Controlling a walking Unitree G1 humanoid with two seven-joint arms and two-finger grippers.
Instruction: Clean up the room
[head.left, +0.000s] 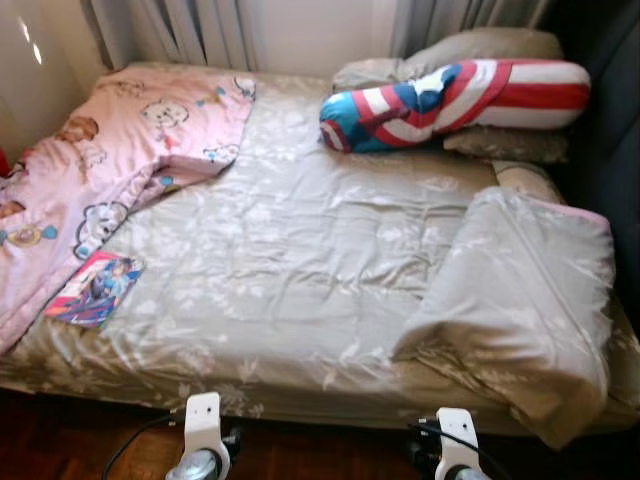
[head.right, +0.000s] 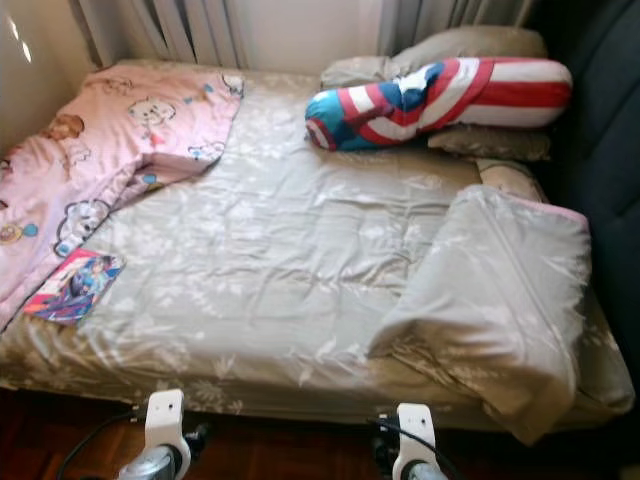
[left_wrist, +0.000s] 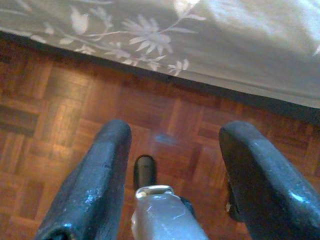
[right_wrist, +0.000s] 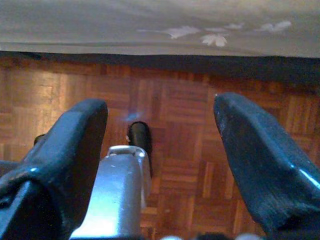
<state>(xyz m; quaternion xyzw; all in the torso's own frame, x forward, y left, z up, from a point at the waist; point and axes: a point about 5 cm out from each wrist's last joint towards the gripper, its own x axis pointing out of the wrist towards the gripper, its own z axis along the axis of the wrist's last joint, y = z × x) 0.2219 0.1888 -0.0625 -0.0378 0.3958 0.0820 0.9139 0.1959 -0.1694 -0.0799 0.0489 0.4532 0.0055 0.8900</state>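
We stand at the bed (head.left: 300, 270); left gripper (left_wrist: 172, 165) and right gripper (right_wrist: 160, 150) hang low over the floor (left_wrist: 65, 100), fingers spread, empty. Book (head.left: 95, 288) lies near the left edge; reach left, pinch its near edge.

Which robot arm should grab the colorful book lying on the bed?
Probably the left. The book lies near the bed's left front edge, beside the pink blanket, on the left gripper's side. Both grippers hang open over the wooden floor, but the right gripper would have to cross over.
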